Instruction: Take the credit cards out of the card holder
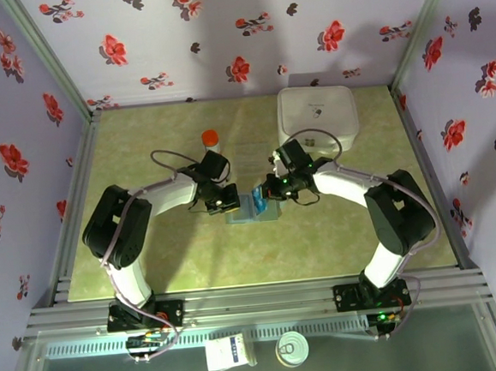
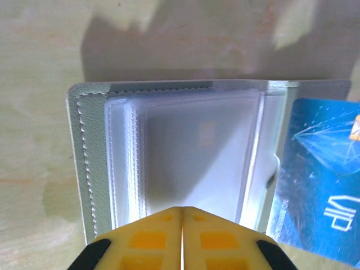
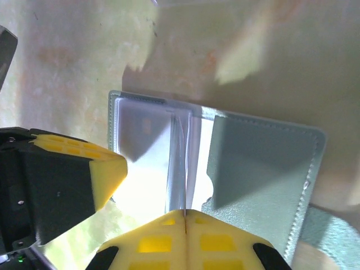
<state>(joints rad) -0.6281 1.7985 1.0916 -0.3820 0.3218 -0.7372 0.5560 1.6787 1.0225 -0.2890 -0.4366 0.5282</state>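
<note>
We are seeing the table (image 1: 152,270) carrying the open card holder (image 1: 252,209) near its middle. Over it, the left gripper (image 2: 181,211) is opening its fingers, and the right gripper (image 3: 184,214) is pressing its fingers together. A blue credit card (image 2: 320,180) is overlapping one end of the holder.

My two arms bend inward from the near edge and meet mid-table. My left gripper (image 1: 229,201) and my right gripper (image 1: 272,190) sit at either side of the card holder (image 1: 252,213), which lies on the green table (image 1: 176,260) (a blue patch shows on it, too small to name). An orange-capped bottle (image 1: 210,139) stands just beyond my left wrist. A white zip case (image 1: 316,116) lies far right. On the near ledge rest a white box (image 1: 226,352) and a round white object (image 1: 292,350).
</note>
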